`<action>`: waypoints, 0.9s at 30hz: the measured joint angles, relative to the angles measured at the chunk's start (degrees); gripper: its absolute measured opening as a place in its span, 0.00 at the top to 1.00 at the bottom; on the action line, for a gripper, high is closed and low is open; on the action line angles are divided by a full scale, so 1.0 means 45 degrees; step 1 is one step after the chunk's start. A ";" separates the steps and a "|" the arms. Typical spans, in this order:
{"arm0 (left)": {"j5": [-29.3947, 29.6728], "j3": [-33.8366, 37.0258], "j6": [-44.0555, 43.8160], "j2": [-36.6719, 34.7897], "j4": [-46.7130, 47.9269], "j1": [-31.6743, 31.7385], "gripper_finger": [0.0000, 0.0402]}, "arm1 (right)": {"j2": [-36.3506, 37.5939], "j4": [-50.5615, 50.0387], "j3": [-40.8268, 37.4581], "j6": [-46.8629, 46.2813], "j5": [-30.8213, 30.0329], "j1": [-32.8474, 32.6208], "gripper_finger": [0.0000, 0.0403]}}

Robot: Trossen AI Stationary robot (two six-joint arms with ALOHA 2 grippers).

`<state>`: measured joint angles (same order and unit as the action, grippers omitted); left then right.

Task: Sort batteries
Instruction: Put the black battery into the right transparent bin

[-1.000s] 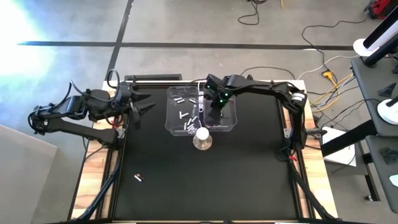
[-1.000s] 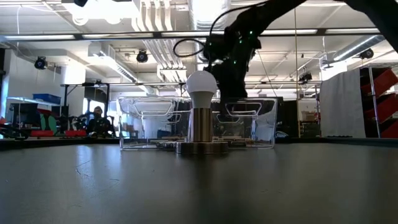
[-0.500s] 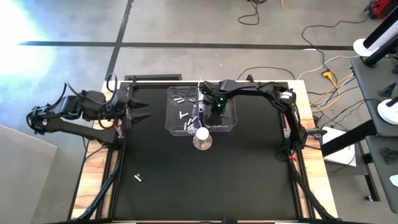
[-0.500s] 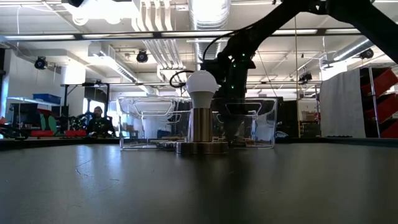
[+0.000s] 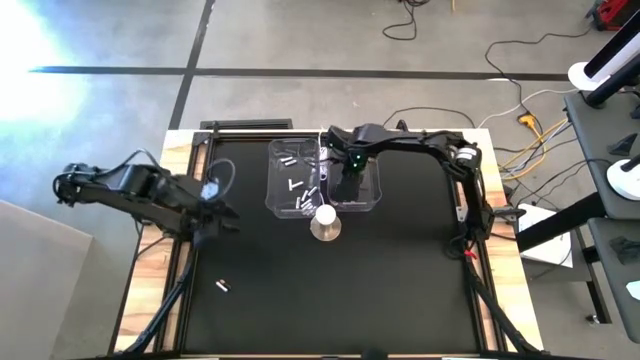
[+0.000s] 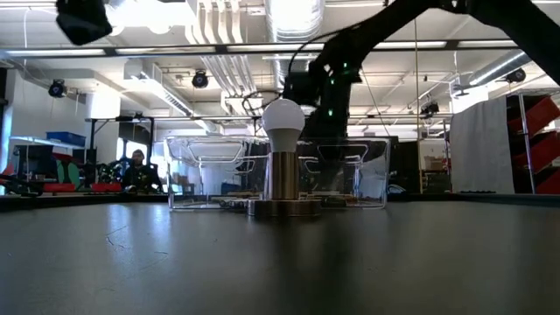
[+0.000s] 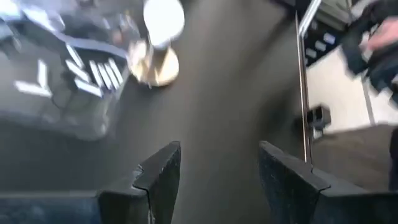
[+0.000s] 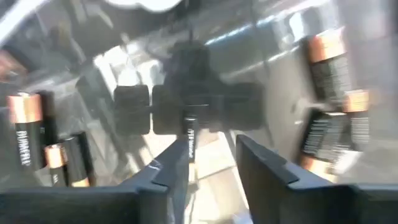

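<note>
Two clear bins stand side by side at the far middle of the black mat. The left bin (image 5: 297, 180) holds silvery batteries (image 7: 99, 74); the right bin (image 5: 362, 185) holds dark, copper-capped batteries (image 8: 329, 62). My right gripper (image 8: 208, 155) points down into the right bin, open, with one dark battery (image 8: 188, 144) between its fingers. My left gripper (image 7: 217, 174) hovers open and empty over the mat's left edge (image 5: 215, 205). A single battery (image 5: 223, 287) lies on the mat near the front left. My right gripper has the dark battery close beside one finger (image 8: 165, 171), while the other finger stands apart from it. I cannot tell whether the battery touches that finger. The fingers come from above, pointing down into the right bin.
A white bulb on a round metal base (image 5: 325, 222) stands just in front of the bins, between them. The mat's near half lies bare apart from the lone battery. Cables and equipment sit on the floor past the table's right side.
My left gripper has swung from beside the left bin toward the table's near left, sinking and tipping its fingers downward. My right gripper has sunk a little into the right bin.
</note>
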<state>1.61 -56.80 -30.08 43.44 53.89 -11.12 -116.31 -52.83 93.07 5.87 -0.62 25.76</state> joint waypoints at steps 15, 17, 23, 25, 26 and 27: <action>-0.1266 0.4341 -0.2339 0.2125 -0.2459 -0.2817 0.56 | 0.4372 0.0313 0.0522 0.0029 -0.0549 -0.0087 0.53; -0.1431 0.4574 -0.2141 0.2872 -0.3035 -0.3433 0.56 | 0.4706 0.0330 0.0522 0.0024 -0.0595 -0.0083 0.53; -0.2935 0.4745 -0.1736 0.5322 -0.4120 -0.5615 0.57 | 0.5304 0.0275 0.0512 0.0034 -0.0909 -0.0141 0.52; -0.2948 0.4597 -0.1704 0.6091 -0.4127 -0.6260 0.58 | 0.5380 0.0277 0.0512 0.0034 -0.0908 -0.0141 0.52; -0.2936 0.4501 -0.1681 0.6471 -0.4108 -0.6531 0.59 | 0.5391 0.0277 0.0510 0.0034 -0.0907 -0.0141 0.52; -0.2944 0.4398 -0.1668 0.6813 -0.4099 -0.6757 0.60 | 0.5391 0.0274 0.0501 0.0036 -0.0909 -0.0139 0.52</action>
<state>-11.64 -37.01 -37.58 74.10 35.44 -41.52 -92.05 -51.59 95.32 6.03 -4.71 25.13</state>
